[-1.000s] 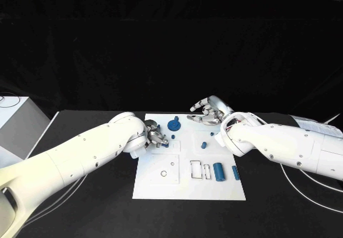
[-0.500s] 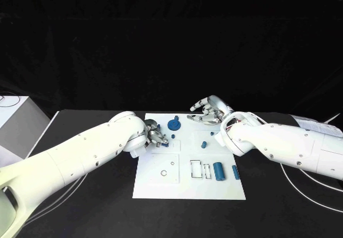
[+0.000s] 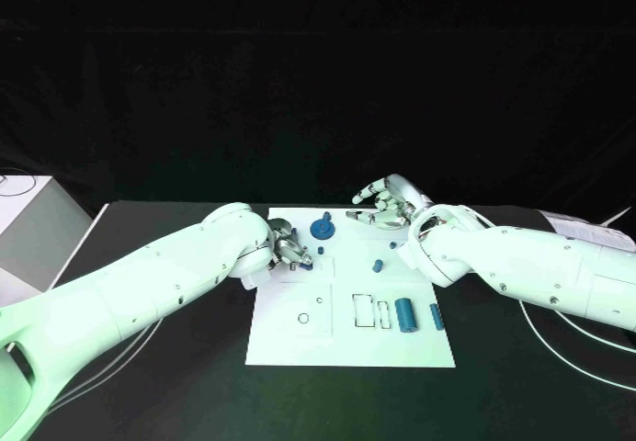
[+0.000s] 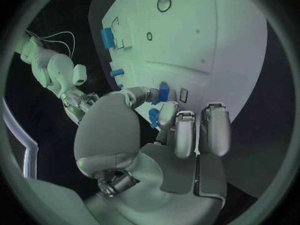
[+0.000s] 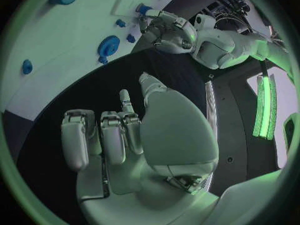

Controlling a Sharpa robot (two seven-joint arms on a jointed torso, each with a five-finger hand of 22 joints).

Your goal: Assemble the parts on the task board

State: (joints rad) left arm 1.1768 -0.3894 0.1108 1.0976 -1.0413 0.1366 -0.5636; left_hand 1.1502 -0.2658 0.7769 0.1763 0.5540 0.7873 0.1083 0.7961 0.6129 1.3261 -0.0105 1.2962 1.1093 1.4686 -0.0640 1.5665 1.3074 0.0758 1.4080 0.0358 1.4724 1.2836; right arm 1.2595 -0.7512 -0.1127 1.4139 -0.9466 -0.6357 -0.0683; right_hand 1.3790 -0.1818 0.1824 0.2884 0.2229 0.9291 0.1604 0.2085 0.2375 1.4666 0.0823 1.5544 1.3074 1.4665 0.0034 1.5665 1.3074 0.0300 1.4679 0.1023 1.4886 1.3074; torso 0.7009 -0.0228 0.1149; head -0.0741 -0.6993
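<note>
The white task board [image 3: 351, 344] lies in the middle of the black table. At the board's left edge, my left hand [image 3: 288, 253] pinches a small blue part [image 4: 164, 91] between thumb and fingers, low over the board [image 4: 206, 35]. My right hand [image 3: 384, 208] hovers over the board's far edge with fingers loosely bent, thumb apart and nothing in it [image 5: 125, 135]. A round blue piece [image 3: 323, 230] stands near the far edge, between the two hands. A thick blue cylinder [image 3: 407, 317] and a slim blue pin [image 3: 437, 318] lie on the board's right side.
Small blue pieces [image 3: 378, 267] lie mid-board, near the right forearm [image 3: 530, 266]. Empty slots [image 3: 362, 312] and a round hole [image 3: 303, 320] mark the board's near half. A pale box [image 3: 27, 230] stands at the table's far left. Cables trail at the right [image 3: 557, 331].
</note>
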